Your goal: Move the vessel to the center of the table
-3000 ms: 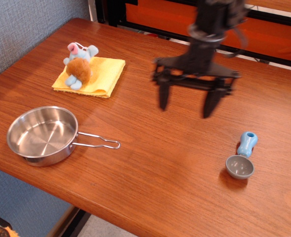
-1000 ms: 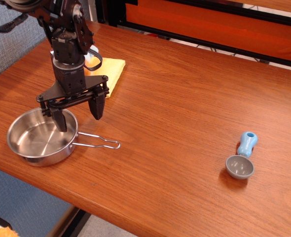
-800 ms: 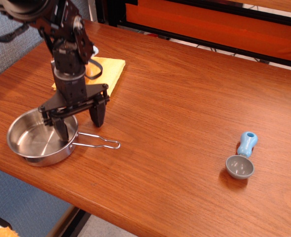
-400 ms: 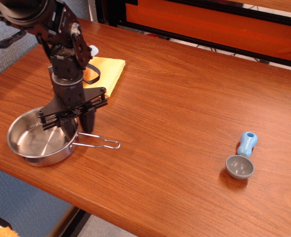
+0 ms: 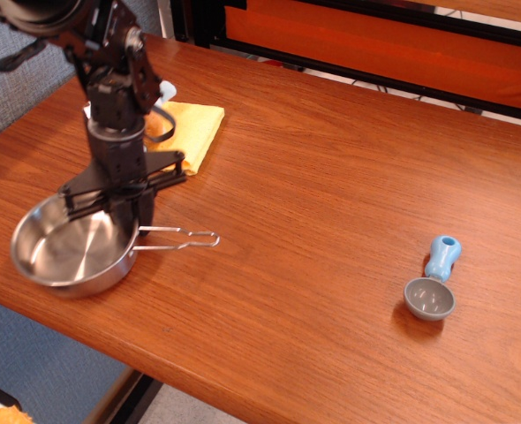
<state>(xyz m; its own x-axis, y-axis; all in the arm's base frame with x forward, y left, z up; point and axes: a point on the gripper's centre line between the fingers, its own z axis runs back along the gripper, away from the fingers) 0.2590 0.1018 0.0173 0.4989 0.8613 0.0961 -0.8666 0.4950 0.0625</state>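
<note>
The vessel (image 5: 57,254), a shiny round steel pan with a thin wire handle (image 5: 183,238), sits at the front left of the reddish-brown table (image 5: 331,177), near its front edge. It looks slightly tilted, with its handle side raised. My black gripper (image 5: 135,221) comes down from above and is shut on the pan's right rim, where the handle joins. One finger is inside the pan and one outside.
A yellow cloth (image 5: 197,128) lies behind the pan, and the arm mostly hides the plush toy (image 5: 165,90) on it. A small grey scoop with a blue handle (image 5: 434,284) lies at the right. The table's front edge runs close under the pan.
The gripper moved from mid-table to the pan, came down over its right rim and closed on it. The pan's handle side has since risen a little.
</note>
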